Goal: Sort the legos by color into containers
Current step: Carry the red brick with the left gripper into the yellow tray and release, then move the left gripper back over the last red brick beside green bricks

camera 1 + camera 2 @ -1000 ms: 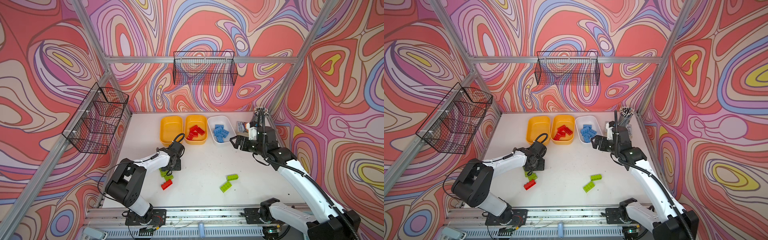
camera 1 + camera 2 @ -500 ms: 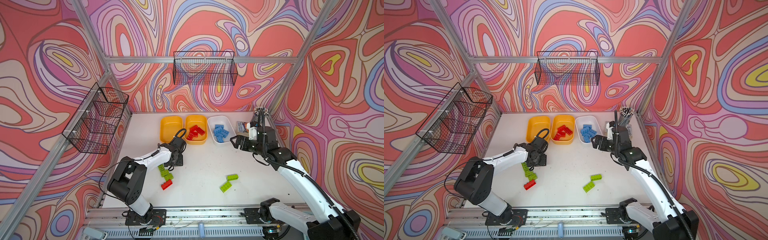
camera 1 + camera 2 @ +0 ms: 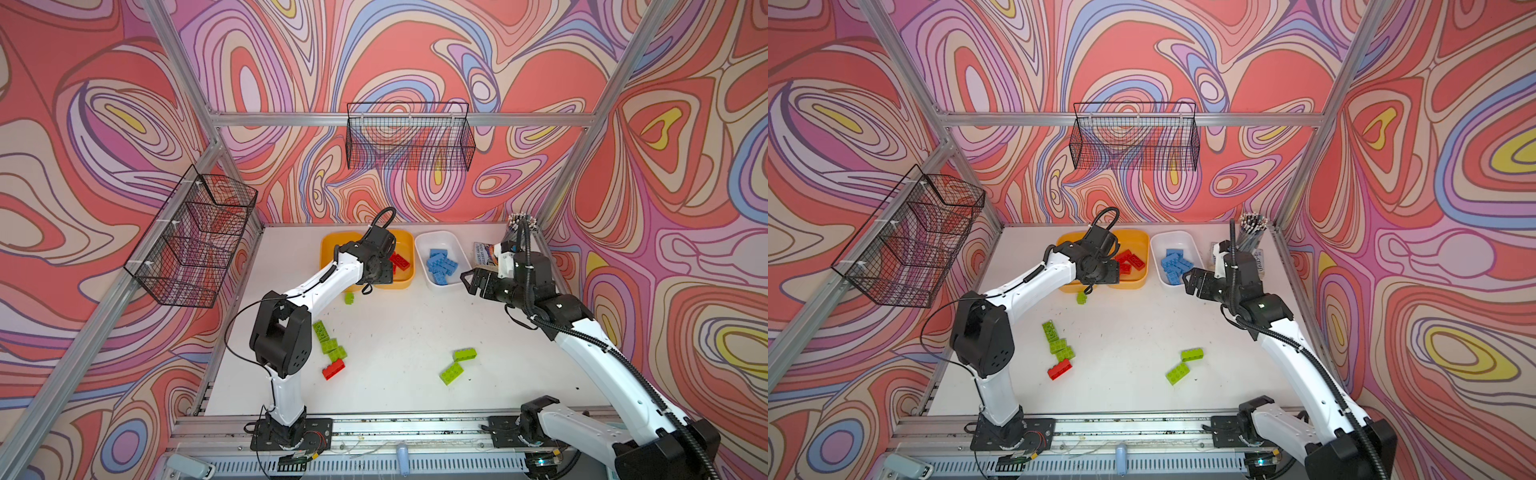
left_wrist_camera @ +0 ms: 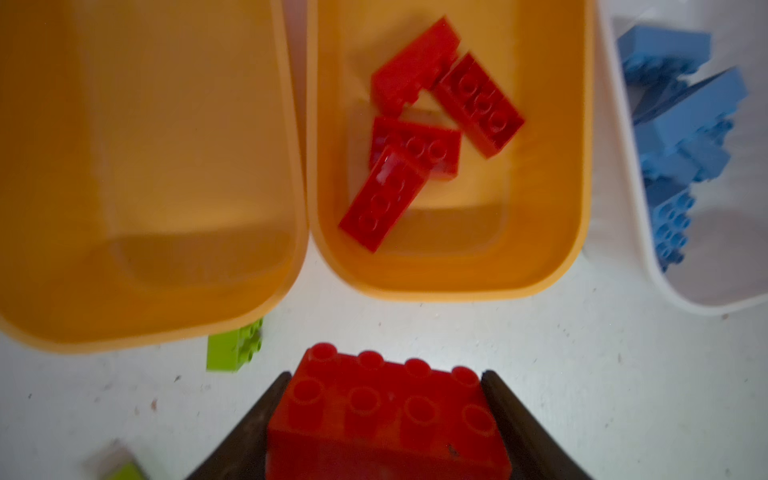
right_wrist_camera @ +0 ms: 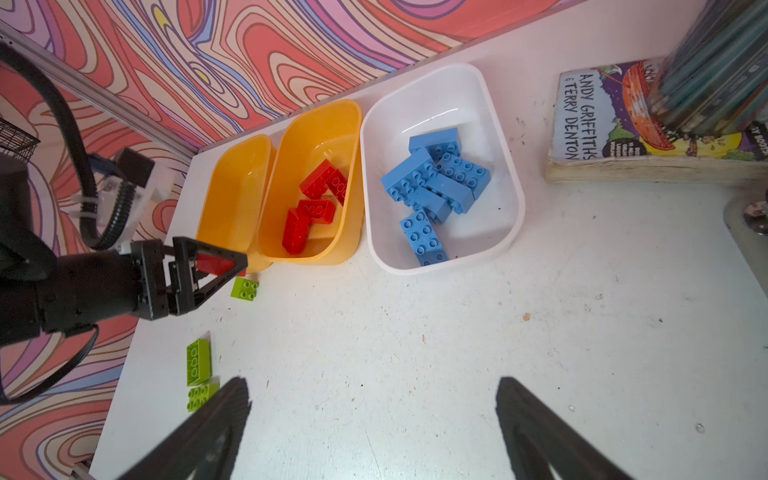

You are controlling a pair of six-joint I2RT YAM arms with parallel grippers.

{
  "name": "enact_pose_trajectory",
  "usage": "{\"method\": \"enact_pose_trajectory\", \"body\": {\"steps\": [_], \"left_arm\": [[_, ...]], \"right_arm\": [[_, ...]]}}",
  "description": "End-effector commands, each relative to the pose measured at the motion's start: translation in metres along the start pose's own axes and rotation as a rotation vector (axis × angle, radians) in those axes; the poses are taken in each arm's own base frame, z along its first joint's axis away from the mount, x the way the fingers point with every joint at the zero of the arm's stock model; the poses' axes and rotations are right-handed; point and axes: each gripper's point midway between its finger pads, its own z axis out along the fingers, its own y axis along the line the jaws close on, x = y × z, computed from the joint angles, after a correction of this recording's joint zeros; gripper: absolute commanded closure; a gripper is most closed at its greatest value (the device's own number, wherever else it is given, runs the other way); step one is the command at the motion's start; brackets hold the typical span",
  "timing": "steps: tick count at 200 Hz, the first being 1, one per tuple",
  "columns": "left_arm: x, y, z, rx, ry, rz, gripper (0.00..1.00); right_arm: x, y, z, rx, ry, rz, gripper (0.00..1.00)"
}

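Right, up front a loose red brick [image 3: 333, 369] and green bricks [image 3: 328, 343] lie scattered on the table [image 3: 395, 332]. Further in, the left gripper [image 4: 384, 386] is clamped on a second red brick [image 4: 386, 419], just short of the middle yellow tub [image 4: 457, 286] with its red pile [image 4: 415, 145]. The right gripper [image 5: 372, 380] hangs near the white tub [image 5: 440, 87] of blue bricks [image 5: 432, 178], fingers [image 5: 208, 428] wide apart.

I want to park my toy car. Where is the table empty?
The table's middle is bare, between the three green bricks and the green pair. It's crowded near the tubs, by the left gripper and right gripper.
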Motion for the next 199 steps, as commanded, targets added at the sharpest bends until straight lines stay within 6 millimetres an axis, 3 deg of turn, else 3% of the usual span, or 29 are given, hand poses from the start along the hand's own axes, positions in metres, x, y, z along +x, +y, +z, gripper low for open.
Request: {"method": "enact_pose_trajectory", "body": {"steps": [1,46,74,113,132,158,174,199], "left_arm": [[-0.006,-0.011,0.012,-0.009,0.051,0.047,0.44],[-0.053,-0.035,0.042,-0.021,-0.002,0.102,0.39],[-0.075,-0.044,0.058,-0.004,-0.010,0.138,0.28],[-0.096,-0.035,0.040,0.008,-0.054,0.103,0.09],[-0.091,-0.029,0.023,0.006,-0.061,0.097,0.08],[-0.070,-0.010,-0.005,-0.029,-0.056,0.047,0.10],[-0.047,0.005,-0.026,-0.035,-0.084,-0.008,0.11],[0.005,0.047,-0.054,-0.108,-0.097,-0.126,0.11]], "right_arm": [[0.002,-0.001,0.007,0.002,0.005,-0.006,0.02],[0.005,-0.001,0.010,0.001,0.029,-0.005,0.02],[0.001,-0.003,0.003,0.022,0.018,-0.017,0.02],[-0.006,-0.001,-0.002,0.030,0.001,-0.024,0.02],[-0.006,0.002,0.000,0.012,0.001,-0.024,0.02],[-0.007,0.008,-0.001,-0.021,0.000,-0.042,0.02],[-0.008,0.010,-0.003,-0.031,-0.011,-0.055,0.02],[-0.007,0.015,-0.002,-0.065,-0.012,-0.068,0.02]]}}
